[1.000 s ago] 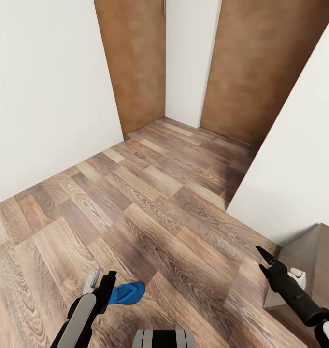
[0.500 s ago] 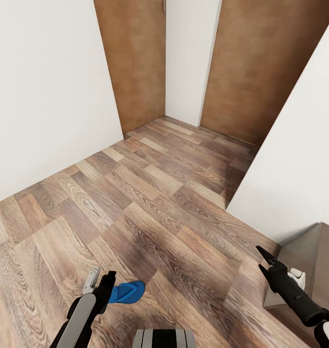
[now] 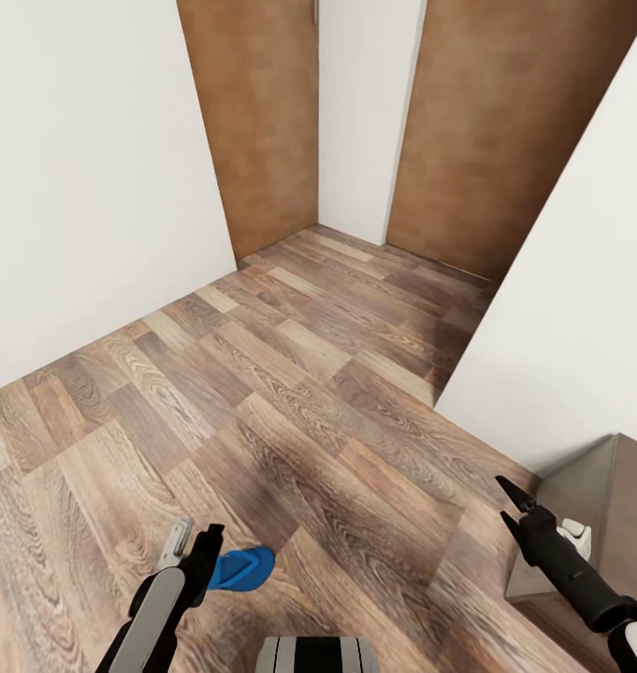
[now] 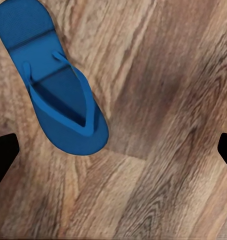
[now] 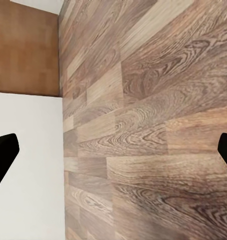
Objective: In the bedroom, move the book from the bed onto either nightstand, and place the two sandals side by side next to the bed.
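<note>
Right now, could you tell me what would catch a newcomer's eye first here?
A bright blue sandal lying on the wood floor, just beside the left pincer. Beyond it, two brown doors flank a white wall at the far end.

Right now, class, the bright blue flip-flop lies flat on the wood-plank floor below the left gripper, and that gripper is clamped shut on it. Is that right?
Not quite. The bright blue flip-flop does lie flat on the wood-plank floor below the left gripper, but the gripper is open, not clamped on it. The left wrist view shows its fingertips spread wide, apart from the sandal.
</note>
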Motion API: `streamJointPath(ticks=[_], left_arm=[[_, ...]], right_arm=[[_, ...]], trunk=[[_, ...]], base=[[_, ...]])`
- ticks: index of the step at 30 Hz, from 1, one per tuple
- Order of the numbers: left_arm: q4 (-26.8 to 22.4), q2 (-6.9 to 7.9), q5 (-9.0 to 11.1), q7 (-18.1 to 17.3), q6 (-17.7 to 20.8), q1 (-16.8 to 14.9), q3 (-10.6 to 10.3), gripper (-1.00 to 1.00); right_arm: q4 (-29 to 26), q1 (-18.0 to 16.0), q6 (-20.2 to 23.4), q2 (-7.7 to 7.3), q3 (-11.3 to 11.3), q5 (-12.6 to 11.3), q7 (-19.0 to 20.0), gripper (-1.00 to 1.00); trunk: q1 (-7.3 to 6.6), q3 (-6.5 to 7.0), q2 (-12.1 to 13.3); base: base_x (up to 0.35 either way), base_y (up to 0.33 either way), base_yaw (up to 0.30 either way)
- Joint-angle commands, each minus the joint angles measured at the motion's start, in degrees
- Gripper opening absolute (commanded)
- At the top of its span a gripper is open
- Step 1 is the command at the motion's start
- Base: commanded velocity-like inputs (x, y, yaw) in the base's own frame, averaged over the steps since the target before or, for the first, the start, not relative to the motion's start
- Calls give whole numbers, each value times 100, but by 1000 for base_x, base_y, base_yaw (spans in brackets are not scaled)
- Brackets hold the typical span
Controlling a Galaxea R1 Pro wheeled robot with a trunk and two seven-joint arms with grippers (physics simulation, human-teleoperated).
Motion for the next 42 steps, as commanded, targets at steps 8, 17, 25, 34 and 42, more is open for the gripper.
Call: streamJointPath(ticks=[8, 17, 25, 34, 42], left_arm=[[-7, -11, 14, 27, 42, -1, 9, 100], [-7, -14, 15, 28, 35, -1, 9, 100], [-12, -20, 14, 32, 37, -1, 9, 100], [-11, -20, 15, 35, 34, -1, 0, 100], [-16, -20, 14, 36, 42, -1, 0, 100]], right_arm=[[4, -3, 33, 0, -8, -26, 9, 100], [5, -3, 33, 0, -9, -26, 1, 100], [5, -3, 33, 0, -8, -26, -2, 100], [5, -3, 33, 0, -8, -26, -1, 100], [5, -3, 33, 1, -8, -25, -1, 100]], trunk=[[-1, -4, -2], [-1, -4, -2], [-1, -4, -2], [20, -181, -12], [35, -314, -20]], base=[[9, -30, 0], [-21, -111, 0], [-3, -11, 0], [0, 0, 0], [0, 0, 0]])
